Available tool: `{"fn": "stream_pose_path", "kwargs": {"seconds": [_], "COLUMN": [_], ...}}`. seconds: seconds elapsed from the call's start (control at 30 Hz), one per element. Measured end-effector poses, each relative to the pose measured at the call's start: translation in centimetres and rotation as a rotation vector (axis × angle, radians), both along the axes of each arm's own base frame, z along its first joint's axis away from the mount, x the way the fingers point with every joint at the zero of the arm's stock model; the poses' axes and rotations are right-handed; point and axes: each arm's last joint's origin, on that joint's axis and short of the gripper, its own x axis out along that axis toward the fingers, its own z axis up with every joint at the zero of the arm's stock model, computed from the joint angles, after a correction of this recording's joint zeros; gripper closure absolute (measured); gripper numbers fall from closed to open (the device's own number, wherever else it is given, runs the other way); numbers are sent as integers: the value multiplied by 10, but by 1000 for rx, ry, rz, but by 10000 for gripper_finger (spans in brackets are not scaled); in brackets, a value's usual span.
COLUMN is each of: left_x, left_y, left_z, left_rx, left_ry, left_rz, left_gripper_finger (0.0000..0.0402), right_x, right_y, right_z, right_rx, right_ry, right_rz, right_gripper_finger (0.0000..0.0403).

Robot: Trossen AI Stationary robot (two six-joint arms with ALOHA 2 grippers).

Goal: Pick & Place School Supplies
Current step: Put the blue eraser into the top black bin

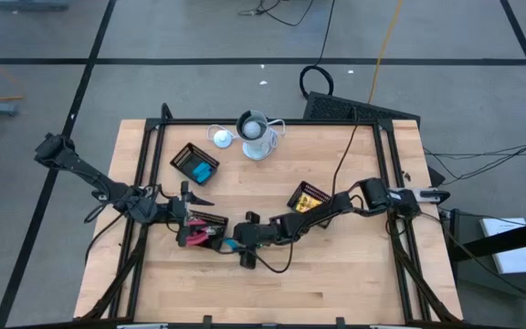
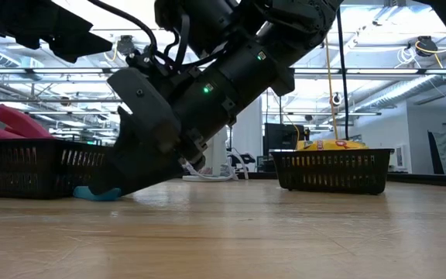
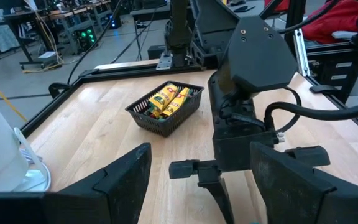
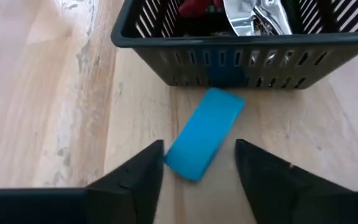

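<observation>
A light-blue block (image 4: 205, 132) lies flat on the table, close against the wall of a black mesh basket (image 4: 229, 46) that holds red-handled tools (image 4: 194, 7). My right gripper (image 4: 199, 146) is open and low over the table (image 1: 236, 245), slanting down. Its fingers stand on either side of the block's near end. My left gripper (image 3: 201, 155) hangs open and holding nothing above that basket's far left side (image 1: 184, 196). In the low view the block (image 2: 99, 194) shows just beside the right gripper's tip. My right gripper has one fingertip (image 4: 157, 152) right at the block's near corner (image 4: 169, 157); I cannot tell whether it touches. The other fingertip stands apart from the block. The block lies flat on the table.
A basket with blue blocks (image 1: 195, 164) stands at the far left and a basket with yellow pieces (image 1: 309, 198) at centre right. A white-grey cup with a cable (image 1: 256, 137) is at the far edge. Bare wood lies toward the near edge (image 1: 272, 292).
</observation>
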Motion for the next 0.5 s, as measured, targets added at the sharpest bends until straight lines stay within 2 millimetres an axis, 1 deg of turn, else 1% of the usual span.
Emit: {"fn": "stream_pose_path", "kwargs": {"seconds": [0.1,0.23,0.27,0.37,0.5], "left_x": [0,0,0,0,0], "left_y": [0,0,0,0,1], "left_z": [0,0,0,0,0], "left_rx": [0,0,0,1,4], "left_ry": [-1,-1,0,0,0], "left_rz": [1,1,1,2,16], "left_gripper_finger": [131,131,131,131,131], "right_x": [-1,-1,-2,-3,-5], "right_y": [0,0,0,0,3], "right_z": [-1,0,0,0,3], "right_rx": [-14,-29,-36,-39,-52], "right_ry": [7,15,18,29,47], "right_rz": [10,26,31,28,35], "right_gripper_finger": [264,363,380,397,403]}}
